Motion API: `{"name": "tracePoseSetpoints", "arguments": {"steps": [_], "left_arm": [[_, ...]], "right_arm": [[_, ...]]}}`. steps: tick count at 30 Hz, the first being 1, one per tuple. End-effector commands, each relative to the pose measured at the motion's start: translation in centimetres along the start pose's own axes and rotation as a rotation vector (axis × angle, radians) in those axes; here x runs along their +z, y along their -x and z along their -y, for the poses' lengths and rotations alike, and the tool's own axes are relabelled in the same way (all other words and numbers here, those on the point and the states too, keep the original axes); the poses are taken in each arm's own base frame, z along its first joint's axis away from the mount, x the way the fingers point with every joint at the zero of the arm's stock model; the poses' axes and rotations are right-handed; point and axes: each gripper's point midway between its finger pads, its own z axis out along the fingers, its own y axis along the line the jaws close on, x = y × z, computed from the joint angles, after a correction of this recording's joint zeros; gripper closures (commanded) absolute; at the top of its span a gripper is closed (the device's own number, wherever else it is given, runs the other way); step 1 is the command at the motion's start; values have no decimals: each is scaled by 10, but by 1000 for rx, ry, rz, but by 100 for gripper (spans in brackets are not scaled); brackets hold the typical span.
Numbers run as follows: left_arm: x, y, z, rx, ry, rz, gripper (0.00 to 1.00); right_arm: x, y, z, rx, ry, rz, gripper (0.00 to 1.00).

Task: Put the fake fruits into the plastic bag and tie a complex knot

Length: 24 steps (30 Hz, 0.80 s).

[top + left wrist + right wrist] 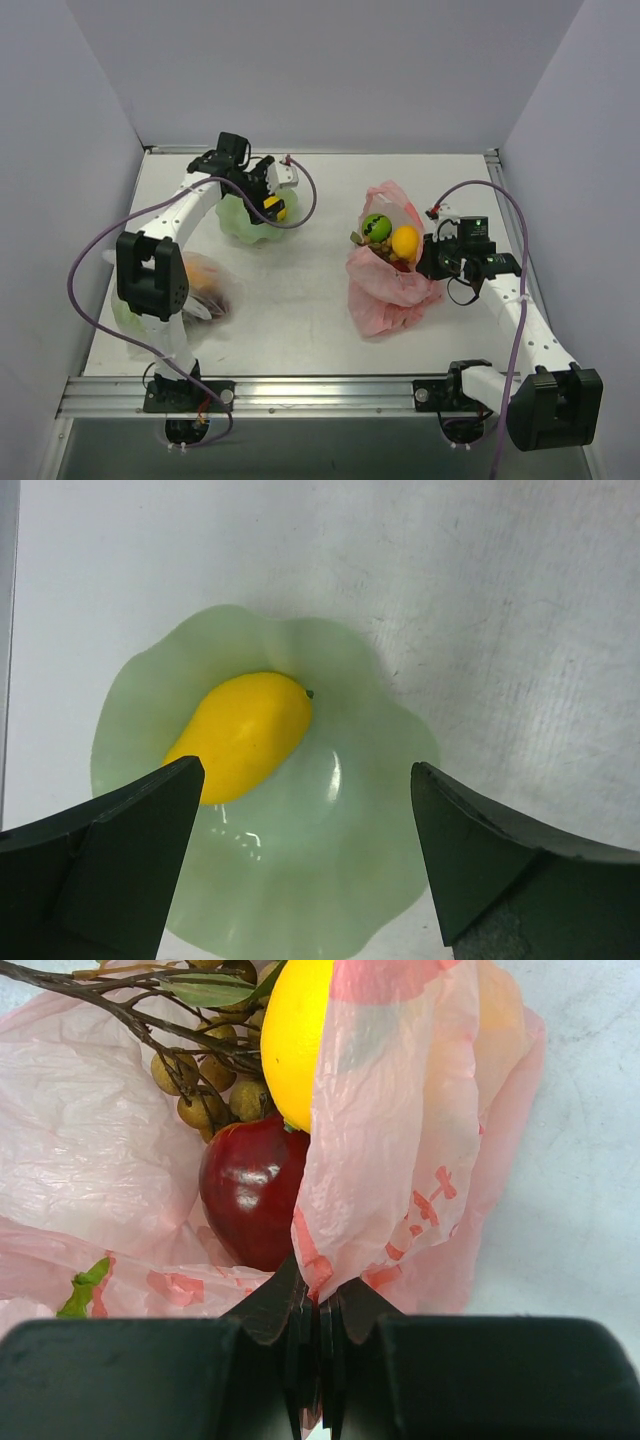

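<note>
The job right now is putting fruit in the bag, and the knot is not started yet. The left gripper (308,780) hangs over a green bowl (300,905) at the far left of the table (300,310), with its fingers spread as wide as they go and nothing in them. A yellow fruit (245,735) lies in the bowl, just under and a bit to the side of the fingers. I think that fruit goes in next, so the arm has to go down, line its fingers up on both sides of the fruit and close gently, because the fruit is smooth and could slip or roll in the bowl. The right gripper (318,1305) is squeezed tight on the edge of the pink bag (100,1160), holding its mouth up and open. The bag sits on the right side of the table, thin and crinkly with dark pink marks. Inside it are a red apple (250,1185), a yellow fruit (295,1030), a brown bunch (215,1090) and a green ball (376,226). A clear bag (205,285) of other fruit lies near the left arm.
</note>
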Motion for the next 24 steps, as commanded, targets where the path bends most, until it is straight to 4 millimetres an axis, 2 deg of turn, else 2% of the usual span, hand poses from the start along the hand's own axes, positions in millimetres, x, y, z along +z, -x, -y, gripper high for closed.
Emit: {"name": "tracePoseSetpoints", "arguments": {"steps": [1,11,19,24], "left_arm": [[4,3,-5,287,-95,24,4],[50,-25,-34,377,-149,-1,4],[69,-47,-54,372,-141,-48,4],[81,-71,-59,356,-148,-108,4]], "right_arm": [[-1,-3,2,-7,-3,-18,100],[1,-5,5,-1,-15,-32,100],[1,-7,7,-1,-20,-43,100],[2,-5,5,-4,-9,-41,100]]}}
